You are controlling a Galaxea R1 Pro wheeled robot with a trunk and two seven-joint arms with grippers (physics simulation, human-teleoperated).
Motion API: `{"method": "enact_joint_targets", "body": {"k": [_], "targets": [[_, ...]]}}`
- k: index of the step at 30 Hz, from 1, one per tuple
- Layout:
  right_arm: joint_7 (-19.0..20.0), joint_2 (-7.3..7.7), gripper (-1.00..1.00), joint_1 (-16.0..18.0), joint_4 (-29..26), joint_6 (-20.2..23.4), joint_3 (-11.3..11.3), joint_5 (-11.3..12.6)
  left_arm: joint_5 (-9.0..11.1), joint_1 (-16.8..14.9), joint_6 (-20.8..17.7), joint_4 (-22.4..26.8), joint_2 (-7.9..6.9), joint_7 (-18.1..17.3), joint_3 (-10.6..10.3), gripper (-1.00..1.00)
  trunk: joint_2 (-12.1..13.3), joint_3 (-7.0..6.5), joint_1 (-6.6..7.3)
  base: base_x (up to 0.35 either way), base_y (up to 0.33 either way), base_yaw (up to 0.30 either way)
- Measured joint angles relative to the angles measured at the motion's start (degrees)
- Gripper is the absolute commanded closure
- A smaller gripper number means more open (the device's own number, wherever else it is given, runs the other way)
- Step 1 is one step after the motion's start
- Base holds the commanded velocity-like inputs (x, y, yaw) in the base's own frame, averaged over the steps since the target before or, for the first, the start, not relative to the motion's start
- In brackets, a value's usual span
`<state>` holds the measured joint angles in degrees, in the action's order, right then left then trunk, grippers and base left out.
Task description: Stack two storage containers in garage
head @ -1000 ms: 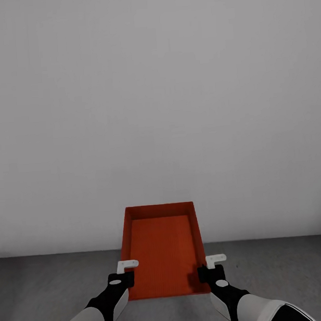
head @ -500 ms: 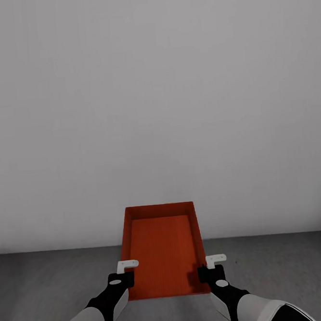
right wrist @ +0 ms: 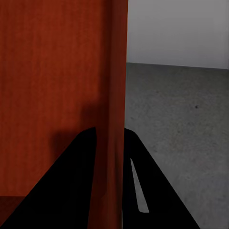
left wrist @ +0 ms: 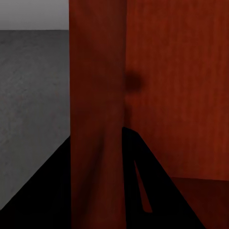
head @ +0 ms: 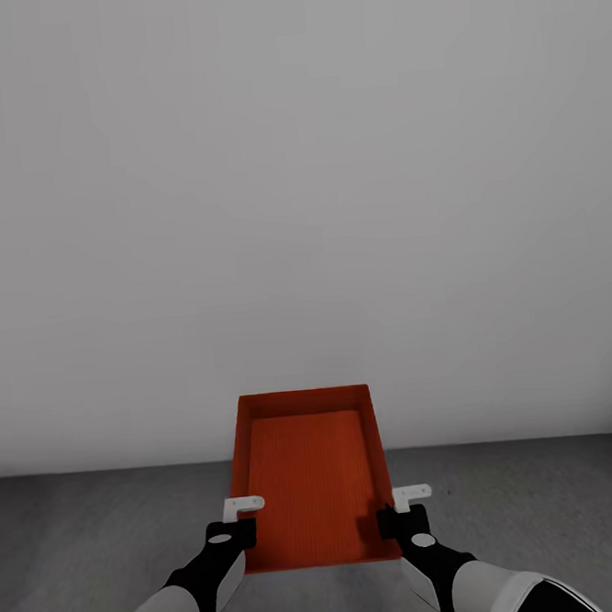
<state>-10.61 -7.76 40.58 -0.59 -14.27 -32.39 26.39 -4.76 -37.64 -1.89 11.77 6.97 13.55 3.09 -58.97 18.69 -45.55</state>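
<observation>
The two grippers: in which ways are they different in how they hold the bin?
The left gripper pinches the bin's left wall; the right gripper pinches its right wall. In each wrist view, one finger of that gripper lies inside the bin and the other outside, over the grey floor. Both grip near the bin's near end at about the same height, and both stand shut on a wall.

Orange-red storage container (head: 310, 471) with finely ribbed base, mottled dark grey floor (head: 103, 534), plain white wall (head: 298, 205)
</observation>
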Motion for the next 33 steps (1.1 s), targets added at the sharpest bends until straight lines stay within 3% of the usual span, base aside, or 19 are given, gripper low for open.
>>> {"method": "enact_joint_targets", "body": {"k": [33], "targets": [[0.1,0.03,1.0,0.0,0.0,0.0,0.0,0.0,-0.1,0.0,0.0,0.0,0.03,0.0,0.1,1.0,0.0,3.07,0.0,0.0,0.0,0.0]]}}
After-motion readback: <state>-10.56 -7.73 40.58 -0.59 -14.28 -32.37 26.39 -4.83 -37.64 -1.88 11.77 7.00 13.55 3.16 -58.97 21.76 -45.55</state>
